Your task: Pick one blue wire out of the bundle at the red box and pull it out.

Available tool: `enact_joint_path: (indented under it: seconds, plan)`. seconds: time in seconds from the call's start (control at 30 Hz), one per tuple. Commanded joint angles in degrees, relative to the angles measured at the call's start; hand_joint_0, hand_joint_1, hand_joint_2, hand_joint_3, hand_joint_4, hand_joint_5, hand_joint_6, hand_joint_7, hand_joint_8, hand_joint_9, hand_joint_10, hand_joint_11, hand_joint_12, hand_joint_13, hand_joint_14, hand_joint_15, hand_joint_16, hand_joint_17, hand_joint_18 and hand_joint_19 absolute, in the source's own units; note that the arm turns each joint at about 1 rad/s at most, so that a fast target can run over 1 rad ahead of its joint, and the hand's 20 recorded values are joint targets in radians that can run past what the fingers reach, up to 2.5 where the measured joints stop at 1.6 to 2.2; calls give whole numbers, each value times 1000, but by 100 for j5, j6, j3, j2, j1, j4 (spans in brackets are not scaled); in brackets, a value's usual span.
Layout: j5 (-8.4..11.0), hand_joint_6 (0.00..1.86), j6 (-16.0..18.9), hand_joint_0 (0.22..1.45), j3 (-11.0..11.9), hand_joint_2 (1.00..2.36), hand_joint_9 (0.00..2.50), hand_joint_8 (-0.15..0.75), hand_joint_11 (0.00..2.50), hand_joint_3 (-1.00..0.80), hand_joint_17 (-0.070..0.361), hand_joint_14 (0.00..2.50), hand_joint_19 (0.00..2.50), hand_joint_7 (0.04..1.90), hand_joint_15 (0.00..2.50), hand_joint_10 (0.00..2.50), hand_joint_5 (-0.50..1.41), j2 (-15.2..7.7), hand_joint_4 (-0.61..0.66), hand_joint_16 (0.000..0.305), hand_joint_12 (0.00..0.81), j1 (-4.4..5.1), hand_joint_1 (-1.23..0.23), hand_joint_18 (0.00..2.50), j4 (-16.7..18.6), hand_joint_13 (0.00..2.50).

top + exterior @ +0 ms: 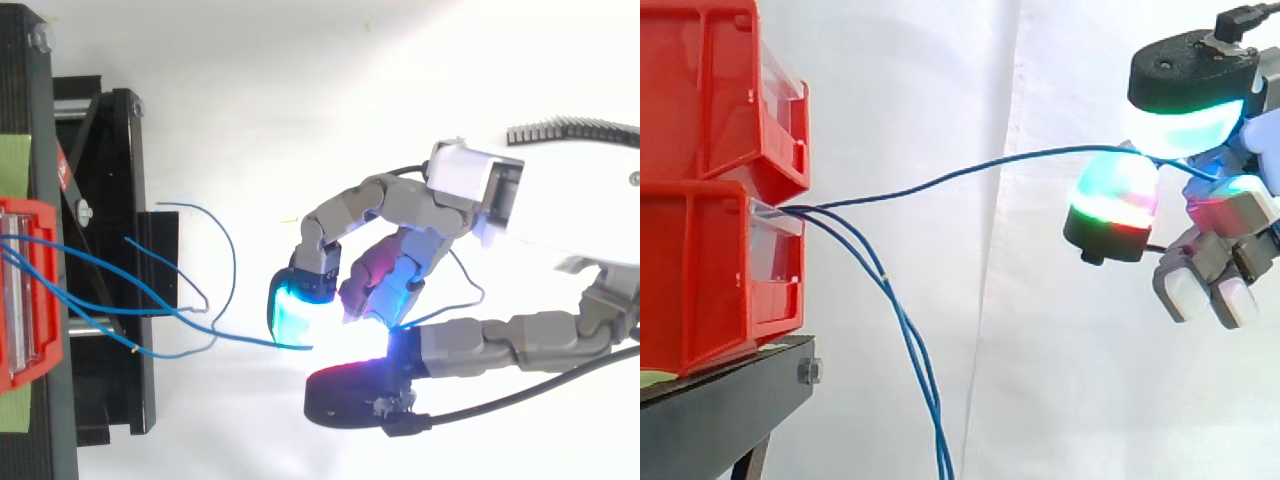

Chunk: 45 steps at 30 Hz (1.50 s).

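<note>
Several thin blue wires come out of the gap between the two stacked red bins [700, 280] at the left. One blue wire [970, 170] rises to the right, away from the bundle, and ends in my hand [1230, 215]. There it is pinched between the glowing thumb pad [1190, 110] and a finger pad [1115, 195]. From above, the same wire [240, 337] runs from the red bin [30, 290] to the cyan fingertip [290, 315] of my hand [560, 200]. The other fingers are curled in. Two more blue wires [905, 320] hang down from the bin.
The bins stand on a black stand [730, 400], before a white curtain [940, 80]. From above, loose blue wire ends [225, 240] curl over the stand's edge [160, 260]. Green tape [15, 160] lies on the stand beside the bin.
</note>
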Motion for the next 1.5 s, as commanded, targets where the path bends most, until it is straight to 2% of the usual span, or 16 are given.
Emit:
enact_joint_path:
  seconds: [0.0,1.47]
  plan:
    - [-1,858,-11,599,1,1018,1268,274,687,36,137,18,671,904,456,26,-70,0,42,61,396,0,-766,798,4,861]
    - [-1,860,-11,600,1,1018,1226,277,658,20,135,18,677,897,456,25,-74,0,43,60,393,0,-757,774,4,835]
